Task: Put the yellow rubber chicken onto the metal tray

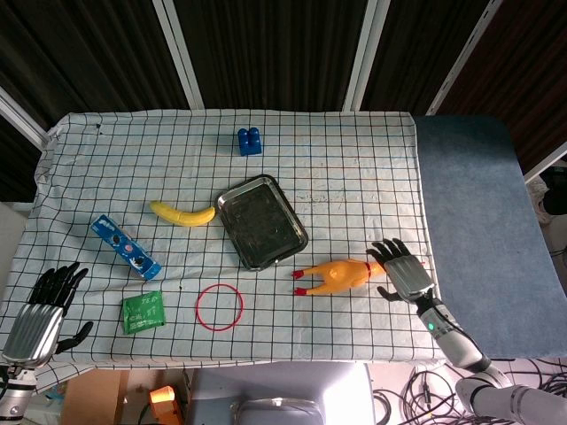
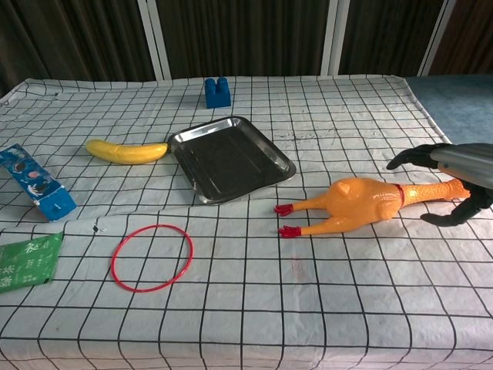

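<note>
The yellow rubber chicken (image 1: 337, 275) (image 2: 362, 202) lies flat on the checked cloth, red feet pointing left, head end towards the right. Up and left of it sits the metal tray (image 1: 262, 221) (image 2: 229, 158), with nothing in it. My right hand (image 1: 400, 268) (image 2: 454, 176) hovers at the chicken's head end with fingers spread apart, holding nothing; thumb and fingers lie either side of the neck. My left hand (image 1: 42, 306) is at the table's near left corner, open and away from both objects; the chest view does not show it.
A banana (image 1: 182, 213) (image 2: 126, 151) lies left of the tray. A blue block (image 1: 249, 141) (image 2: 217, 92) stands behind it. A red ring (image 1: 219, 307) (image 2: 152, 257), a green packet (image 1: 143, 312) (image 2: 26, 260) and a blue cookie box (image 1: 125, 247) (image 2: 35, 183) lie front left.
</note>
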You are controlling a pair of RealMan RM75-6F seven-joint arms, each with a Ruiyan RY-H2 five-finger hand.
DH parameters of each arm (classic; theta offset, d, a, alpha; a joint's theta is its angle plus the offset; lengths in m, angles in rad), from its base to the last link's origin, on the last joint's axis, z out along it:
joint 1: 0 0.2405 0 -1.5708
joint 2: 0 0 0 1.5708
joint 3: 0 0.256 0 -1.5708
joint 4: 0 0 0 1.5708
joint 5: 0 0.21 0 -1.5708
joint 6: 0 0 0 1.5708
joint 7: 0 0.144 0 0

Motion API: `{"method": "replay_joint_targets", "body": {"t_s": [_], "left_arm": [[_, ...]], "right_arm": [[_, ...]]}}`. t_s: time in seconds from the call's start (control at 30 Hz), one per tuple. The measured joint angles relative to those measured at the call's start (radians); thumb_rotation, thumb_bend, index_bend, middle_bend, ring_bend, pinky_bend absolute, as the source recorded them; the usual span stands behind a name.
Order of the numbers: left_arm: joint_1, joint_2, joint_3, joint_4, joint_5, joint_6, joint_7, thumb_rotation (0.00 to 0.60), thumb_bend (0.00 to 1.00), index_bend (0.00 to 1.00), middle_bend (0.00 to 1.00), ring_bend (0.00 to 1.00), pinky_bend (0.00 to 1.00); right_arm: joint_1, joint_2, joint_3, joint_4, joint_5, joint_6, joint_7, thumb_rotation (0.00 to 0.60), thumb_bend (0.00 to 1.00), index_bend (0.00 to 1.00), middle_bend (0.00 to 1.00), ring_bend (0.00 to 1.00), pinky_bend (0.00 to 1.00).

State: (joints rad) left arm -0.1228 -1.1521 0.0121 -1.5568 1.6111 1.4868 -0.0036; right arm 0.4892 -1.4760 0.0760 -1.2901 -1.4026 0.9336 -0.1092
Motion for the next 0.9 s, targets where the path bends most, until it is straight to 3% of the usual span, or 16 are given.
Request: {"method": "replay_joint_targets", "body": {"t_s": [0.3,0.57,0.8,0.9], "left_arm": [[0.005,0.001,-0.001,-0.005,-0.003,0.007,0.006,0.600,0.26,0.00,0.00,0.00,0.02],[0.006,0.005,0.001,-0.007,-0.007,0.003,0.006,0.600,0.26,0.00,0.00,0.00,0.02],[0.015,0.009,0.004,-0.011,-0.008,0.014,0.008,0.600,0.26,0.00,0.00,0.00,0.02],[0.024,0.011,0.005,-0.015,-0.006,0.028,0.011,0.600,0.26,0.00,0.00,0.00,0.02]], "right_arm": [[0.017,-0.036,-0.005,0.034,0.023,-0.021,-0.015,0.600,0.31,0.26,0.16,0.02,0.07],[0.021,-0.079,0.005,0.065,0.045,0.001,-0.035,0.600,0.37,0.44,0.29,0.15,0.22],[0.019,-0.097,0.007,0.085,0.061,0.010,-0.061,0.600,0.40,0.53,0.33,0.22,0.31],[0.018,-0.113,0.006,0.100,0.072,0.009,-0.090,0.600,0.42,0.61,0.39,0.30,0.38]]}}
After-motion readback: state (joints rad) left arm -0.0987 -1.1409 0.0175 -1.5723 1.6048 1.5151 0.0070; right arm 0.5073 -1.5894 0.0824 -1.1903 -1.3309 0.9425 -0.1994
